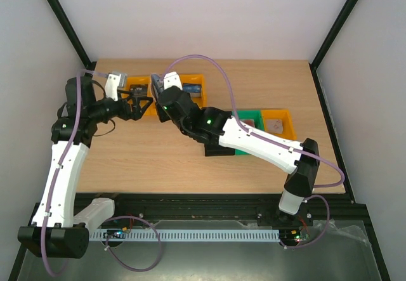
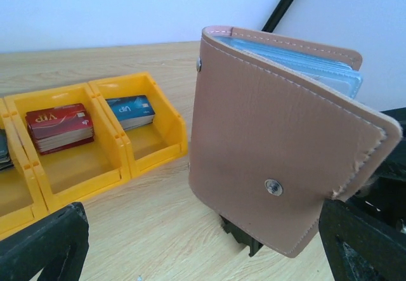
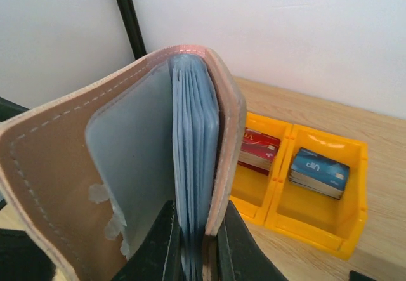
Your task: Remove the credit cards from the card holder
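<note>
The card holder [image 2: 266, 135] is a reddish-brown fold-over wallet, held upright above the table. My right gripper [image 3: 196, 249] is shut on its bottom edge, pinching one cover and the pale blue sleeves [image 3: 193, 148]. The other cover [image 3: 57, 167] hangs open to the left. No credit card shows inside the sleeves. My left gripper [image 2: 203, 255] is open, its fingers [image 2: 44, 243] standing wide on either side below the holder without touching it. Stacks of credit cards lie in yellow bins: a red stack [image 2: 60, 125] and a blue stack [image 2: 130, 111].
A row of yellow bins [image 2: 82, 186] stands at the back of the table, just behind both grippers [image 1: 141, 103]. A green bin [image 1: 252, 115] and another yellow bin [image 1: 279, 124] stand at the right. A dark block [image 1: 219, 149] lies under the right arm.
</note>
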`<control>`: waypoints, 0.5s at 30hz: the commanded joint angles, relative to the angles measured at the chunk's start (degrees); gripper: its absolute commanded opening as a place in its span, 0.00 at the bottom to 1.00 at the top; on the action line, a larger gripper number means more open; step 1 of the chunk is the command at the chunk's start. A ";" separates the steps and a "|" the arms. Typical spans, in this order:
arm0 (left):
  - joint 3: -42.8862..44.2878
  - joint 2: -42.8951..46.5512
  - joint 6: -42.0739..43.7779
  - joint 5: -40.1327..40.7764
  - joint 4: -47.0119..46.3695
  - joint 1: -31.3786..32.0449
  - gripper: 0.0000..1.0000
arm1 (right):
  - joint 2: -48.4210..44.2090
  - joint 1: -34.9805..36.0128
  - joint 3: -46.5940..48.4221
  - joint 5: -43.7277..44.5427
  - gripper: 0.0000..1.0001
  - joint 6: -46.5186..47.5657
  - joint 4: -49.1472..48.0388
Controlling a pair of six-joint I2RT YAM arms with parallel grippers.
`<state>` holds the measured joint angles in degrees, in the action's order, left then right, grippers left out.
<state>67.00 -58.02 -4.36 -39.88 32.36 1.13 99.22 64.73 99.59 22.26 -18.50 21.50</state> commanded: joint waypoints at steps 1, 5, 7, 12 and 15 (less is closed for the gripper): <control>0.28 0.36 0.08 -4.44 -0.42 -0.42 0.99 | -0.12 -0.06 2.93 4.71 0.02 0.38 1.61; 1.33 0.29 0.05 -9.69 0.07 -0.42 0.99 | 1.64 -0.04 5.22 2.90 0.02 0.04 2.81; 1.46 0.05 -0.41 -8.88 -0.44 -0.42 1.00 | 2.39 -0.08 6.45 2.10 0.02 0.03 3.39; 0.56 -0.51 -2.78 -2.82 -2.51 -0.42 0.99 | 2.70 -0.09 7.11 1.43 0.02 0.51 4.19; 0.48 -0.70 -3.03 0.95 -3.08 -0.57 0.99 | 1.43 -0.09 6.54 -3.08 0.02 2.13 3.68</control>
<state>67.22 -58.37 -5.74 -43.70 31.33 0.93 101.60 64.69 104.42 22.65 -18.20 24.64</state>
